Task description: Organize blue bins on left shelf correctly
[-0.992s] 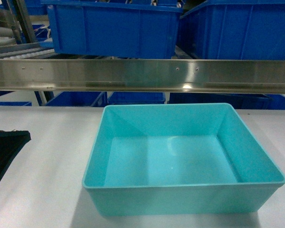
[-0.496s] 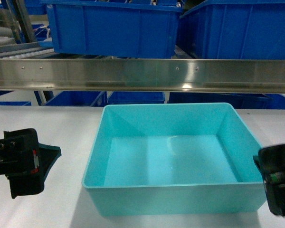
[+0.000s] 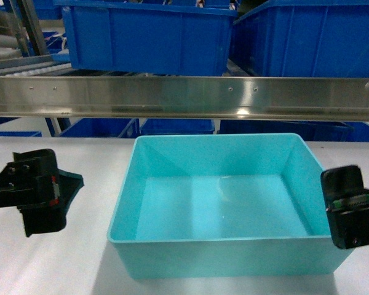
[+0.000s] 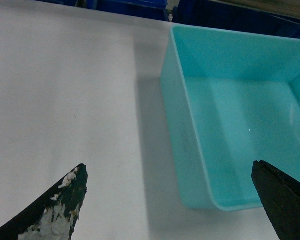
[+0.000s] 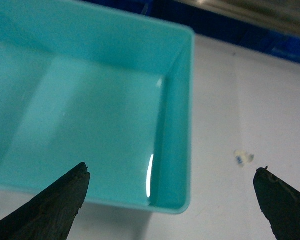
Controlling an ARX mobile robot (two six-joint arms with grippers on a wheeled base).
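Centrally placed on the white worktop [image 3: 55,258] sits one turquoise bin [image 3: 234,209], upright, empty, its long axis running left to right across the head view. It stands in front of and below the steel rail [image 3: 184,97] of the shelf; it is not on the shelf. Darker blue ribbed bins [image 3: 147,34] occupy the rack above and behind.

Left claw [image 4: 167,200]: jaws spread wide, nothing held. In its wrist view the bin's left wall and near-left corner fall between the two tips, one tip over bare worktop, the other over the bin's interior. Whether it touches the rim cannot be told.

Right claw [image 5: 172,197]: jaws likewise apart and empty, straddling the bin's right wall in the same manner.

Judgement: the bin lies between the two claws, each flanking a short end. In the head view the right claw overlaps the bin; the left stands clear, so the right appears nearer. A two-sided lift toward the shelf seems intended, each claw closing on its own wall.
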